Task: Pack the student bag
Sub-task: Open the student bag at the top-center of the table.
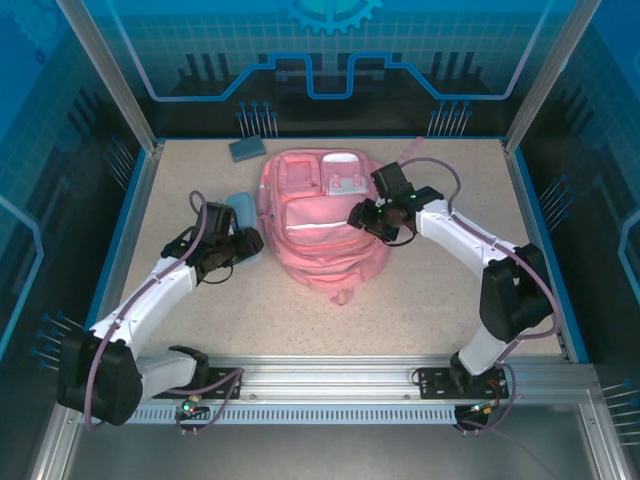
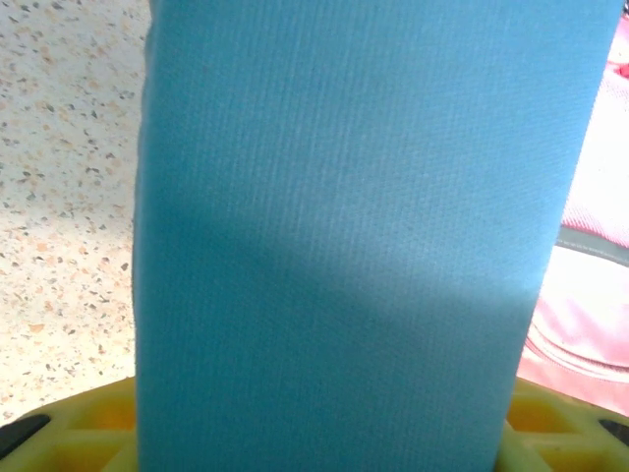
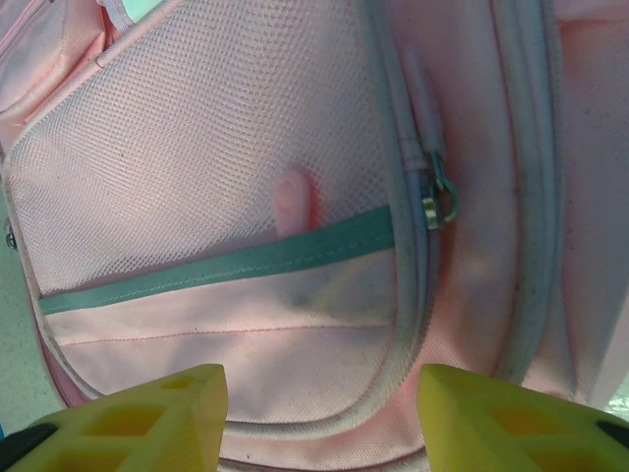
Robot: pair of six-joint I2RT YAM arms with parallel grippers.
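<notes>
Where the speckled table point(image 1: 200, 300) spreads inside its blue border, the bag point(image 1: 320, 240) lies flat near the middle, front up, its pockets toward the far side and a small loop at its near end. It is pink, with a pale strip across the front and a white patch on a top pocket.

Both arms reach in from the near rail. The left arm point(image 1: 150, 295) angles to the bag's left side and the right arm point(image 1: 470, 240) bends in over its right side.

The left gripper point(image 1: 243, 243) sits just beside the bag's left edge, its fingers point(image 2: 88, 423) closed on a blue pencil case. The left wrist view shows the pencil case's cloth-textured side rising from between the yellow fingers, with table to its left and pink fabric to its right.

The right gripper point(image 1: 372, 215) hovers over the bag's right flank. Its yellow fingers point(image 3: 147, 418) stand apart with nothing pinched between them, above a mesh pocket point(image 3: 197, 167) edged with a grey-green band point(image 3: 226, 265).

A grey-blue block point(image 1: 246, 148) lies near the far edge, well apart from the bag.

A zip pull point(image 3: 439, 192) hangs beside the mesh pocket.
</notes>
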